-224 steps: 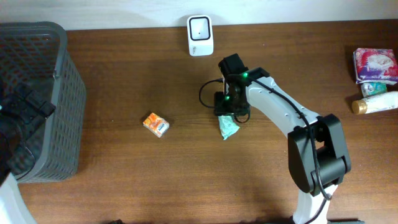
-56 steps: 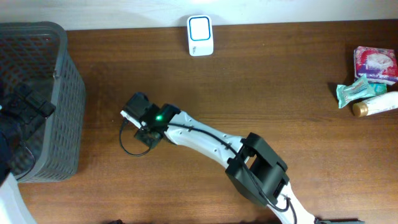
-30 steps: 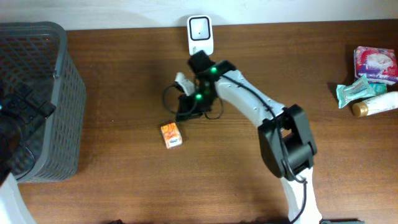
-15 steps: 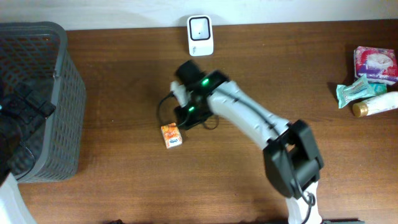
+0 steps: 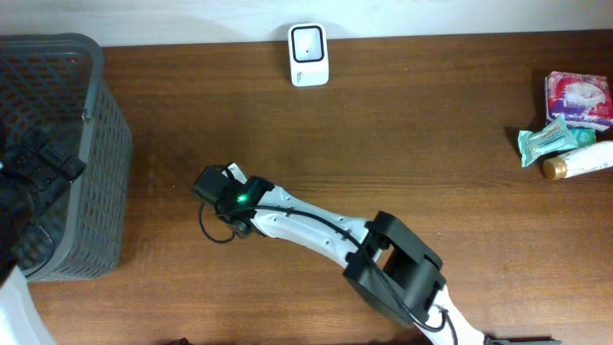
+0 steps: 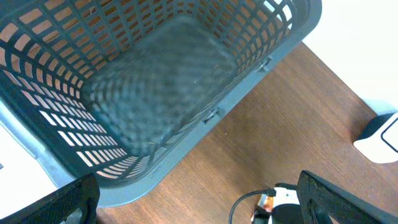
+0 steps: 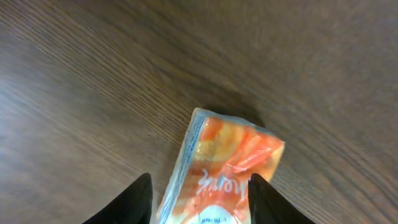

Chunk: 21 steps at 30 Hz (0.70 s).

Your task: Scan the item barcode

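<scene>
Your right tool (image 7: pixel 200 205) stood partly open and pointed straight down at the worktop (image 7: pixel 93 74), with its two dark fingers (image 7: pixel 138 200) set either side of the orange packet (image 7: pixel 227 165). That packet lay flat on the wood left of centre, hidden from the overhead view beneath the tool's head and well apart from the white scanner (image 5: pixel 308 55) at the far edge; you could not tell whether the fingers touched the wrapper. Your left tool (image 6: pixel 199 208) was spread wide above the grey basket (image 6: pixel 155 93) at the left end and held nothing.
</scene>
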Each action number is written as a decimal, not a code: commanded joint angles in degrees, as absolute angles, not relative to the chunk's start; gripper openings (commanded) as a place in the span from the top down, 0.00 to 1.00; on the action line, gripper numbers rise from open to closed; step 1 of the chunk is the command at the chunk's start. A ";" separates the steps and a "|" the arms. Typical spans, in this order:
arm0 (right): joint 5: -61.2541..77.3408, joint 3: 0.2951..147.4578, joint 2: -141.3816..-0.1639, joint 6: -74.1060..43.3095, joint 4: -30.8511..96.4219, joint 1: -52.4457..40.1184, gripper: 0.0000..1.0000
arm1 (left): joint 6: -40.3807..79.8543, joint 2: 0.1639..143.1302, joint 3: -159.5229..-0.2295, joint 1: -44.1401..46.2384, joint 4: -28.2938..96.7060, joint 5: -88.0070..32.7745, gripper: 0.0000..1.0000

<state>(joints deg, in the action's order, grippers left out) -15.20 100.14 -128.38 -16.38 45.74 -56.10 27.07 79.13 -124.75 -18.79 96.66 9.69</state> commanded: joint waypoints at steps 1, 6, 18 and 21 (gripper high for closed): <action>-16.56 100.68 -130.58 -17.04 45.56 -56.25 0.57 | 27.55 79.05 -124.79 -19.09 96.71 9.89 0.01; -16.58 100.57 -131.63 -17.02 45.58 -56.18 0.67 | 27.55 79.05 -124.79 -19.09 96.71 9.89 0.01; 31.40 113.08 -130.32 -9.87 59.64 -36.62 0.96 | 27.55 79.05 -124.79 -19.09 96.71 9.89 0.01; 47.64 106.37 -130.76 -4.10 59.70 -28.77 0.96 | 27.55 79.05 -124.79 -19.09 96.71 9.91 0.01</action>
